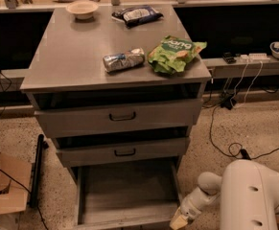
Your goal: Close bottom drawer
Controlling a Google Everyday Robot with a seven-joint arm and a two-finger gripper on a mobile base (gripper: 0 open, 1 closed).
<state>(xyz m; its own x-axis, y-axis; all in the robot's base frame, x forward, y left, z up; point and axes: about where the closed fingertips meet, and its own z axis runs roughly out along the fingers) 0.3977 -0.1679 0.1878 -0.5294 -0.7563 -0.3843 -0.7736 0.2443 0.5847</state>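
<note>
The bottom drawer (127,188) of the grey metal cabinet is pulled far out, its wide shallow tray bare. Its low front panel (124,223) runs along the lower edge of the view; its handle is out of view. The middle drawer (122,151) and top drawer (120,116) above it stand slightly open. My gripper (178,220) sits at the drawer's front right corner, on the end of my white arm (203,198). It is touching or nearly touching the front panel.
The cabinet top (72,56) holds a green chip bag (173,54), a silver can (123,60), a dark snack bag (136,15) and a small bowl (82,8). A cardboard box (2,188) lies at the left on the floor. Cables (230,128) trail at the right.
</note>
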